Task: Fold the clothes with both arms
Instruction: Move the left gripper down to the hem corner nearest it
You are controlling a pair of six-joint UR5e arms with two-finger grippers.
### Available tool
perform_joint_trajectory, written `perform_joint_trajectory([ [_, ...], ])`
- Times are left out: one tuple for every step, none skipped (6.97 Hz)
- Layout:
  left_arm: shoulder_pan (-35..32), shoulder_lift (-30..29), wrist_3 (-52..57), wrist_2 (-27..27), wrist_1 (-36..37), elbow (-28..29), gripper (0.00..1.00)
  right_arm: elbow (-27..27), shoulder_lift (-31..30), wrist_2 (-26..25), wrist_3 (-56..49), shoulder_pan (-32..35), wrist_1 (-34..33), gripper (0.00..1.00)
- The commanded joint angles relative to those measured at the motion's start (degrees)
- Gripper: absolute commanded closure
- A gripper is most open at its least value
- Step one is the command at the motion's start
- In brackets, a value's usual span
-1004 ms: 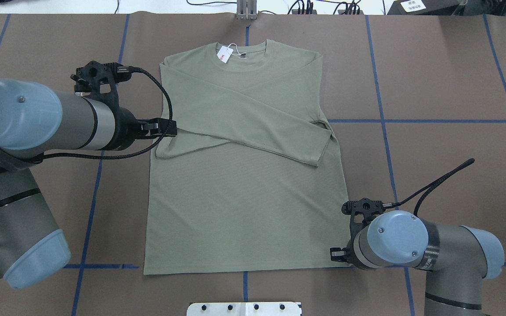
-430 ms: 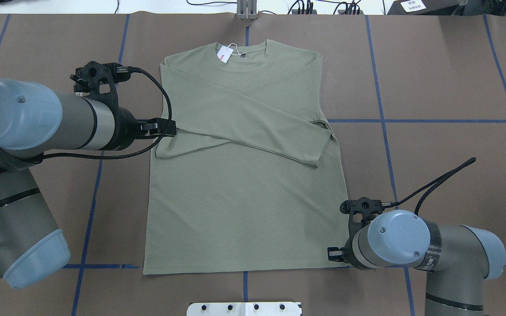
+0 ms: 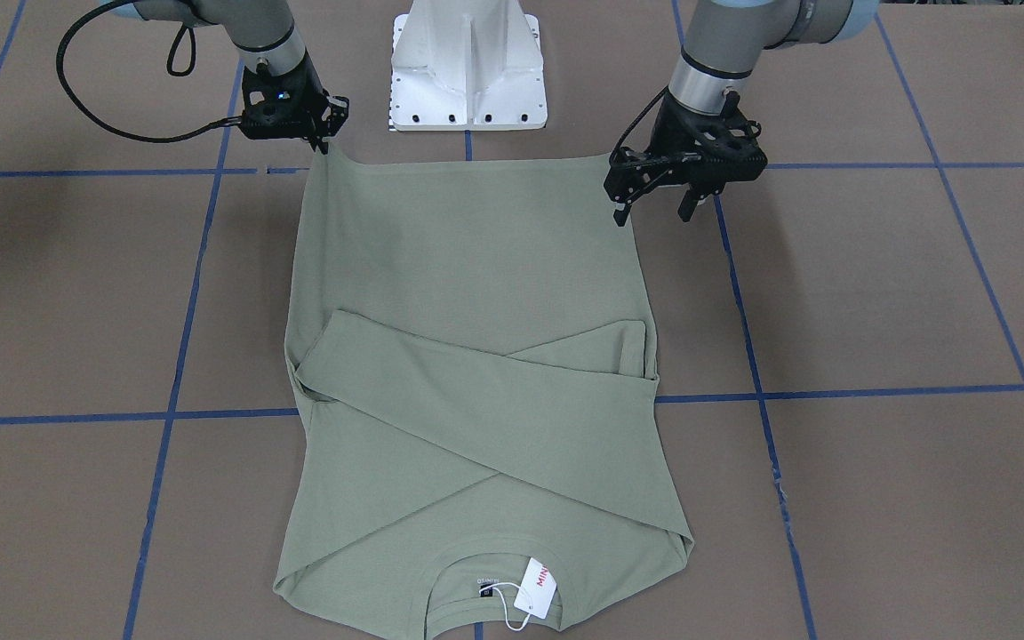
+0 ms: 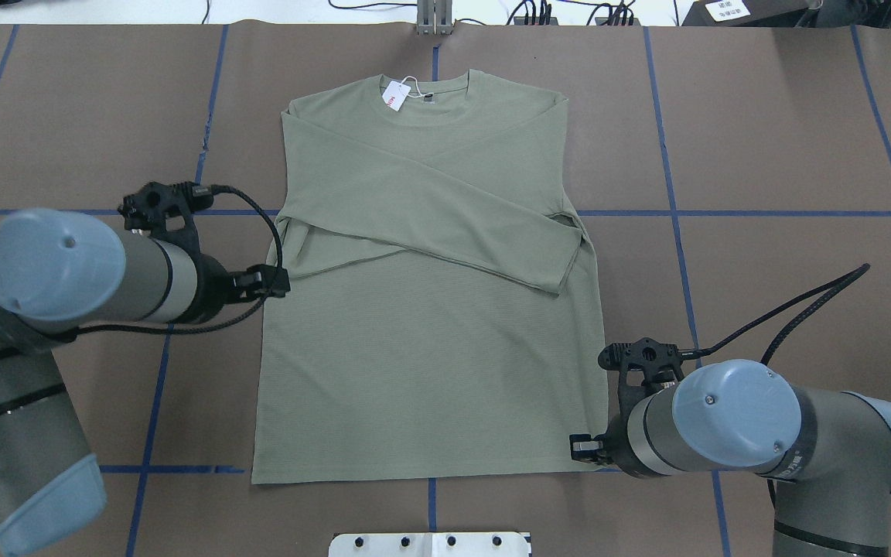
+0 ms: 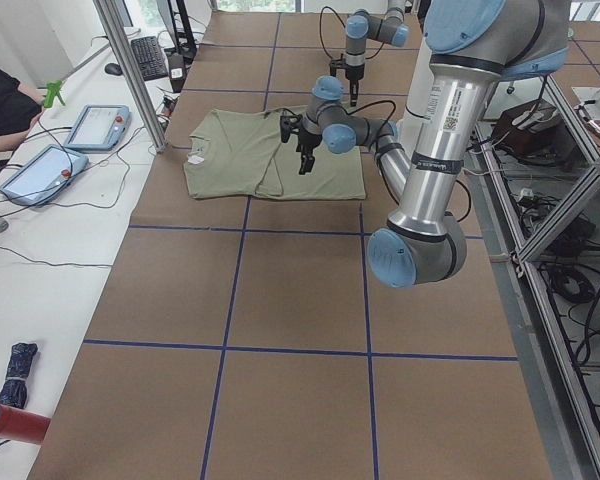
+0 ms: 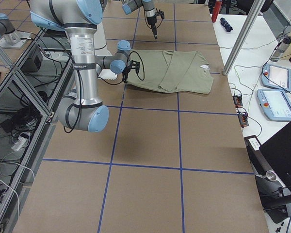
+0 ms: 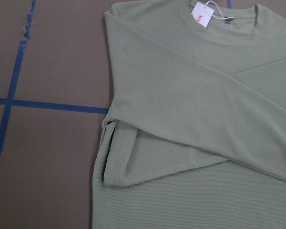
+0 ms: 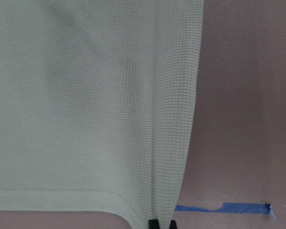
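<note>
The sage-green shirt (image 4: pixel 430 348) lies flat on the brown paper-covered table (image 3: pixel 876 293), its hem on the side nearest the white pedestal (image 3: pixel 468 62) and its collar on the side farthest from it; closest to the pedestal, the right gripper (image 3: pixel 327 140) is pinched tight on one hem corner, which is drawn up into a small peak off the table; a little farther from the pedestal, the left gripper (image 3: pixel 652 209) hangs with its fingers spread and nothing between them, above and just beside the shirt's other side edge; farther out again, the two sleeves (image 3: pixel 476 400) are crossed over the chest, and beyond them sit the black neck label (image 3: pixel 487 588) and the white hang tag (image 3: pixel 537 587); the knit looks light, soft and limp, so it will likely sag between two holds and trail on the paper rather than keep any shape, and the free hem corner looks like the natural second hold, taken through both layers; the right wrist view shows only the dark fingertips at its bottom edge, the left wrist view shows no fingers at all, any chest logo is covered by the sleeves, and the tag's red lettering is too small to read whole
</note>
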Motion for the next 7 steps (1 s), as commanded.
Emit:
perform_joint_trajectory([
  [10.0, 0.9, -12.2, 0.5, 0.0, 0.3, 0.02, 0.7, 0.3, 0.2, 0.0, 1.0, 0.0, 1.0],
  [13.0, 2.5, -15.0, 2.5, 0.0, 0.5, 0.02, 0.7, 0.3, 0.4, -0.1, 1.6, -0.1, 1.0],
  [14.0, 3.0, -15.3, 3.4, -0.1, 1.4, 0.02, 0.7, 0.3, 0.4, 0.0, 1.7, -0.1, 1.0],
  [14.2, 3.1, -15.3, 3.5, -0.1, 2.6, 0.02, 0.7, 0.5, 0.3, -0.1, 1.8, -0.1, 1.0],
  [14.3, 3.7, -15.3, 3.7, -0.1, 3.0, 0.02, 0.7, 0.6, 0.3, -0.1, 1.9, 0.0, 1.0],
  [15.1, 3.8, -15.8, 3.8, -0.1, 3.1, 0.04, 0.7, 0.7, 0.3, -0.1, 1.9, 0.0, 1.0],
  [16.1, 3.8, -15.9, 3.7, 0.0, 3.2, 0.06, 0.7, 0.8, 0.3, -0.1, 1.9, 0.0, 1.0],
])
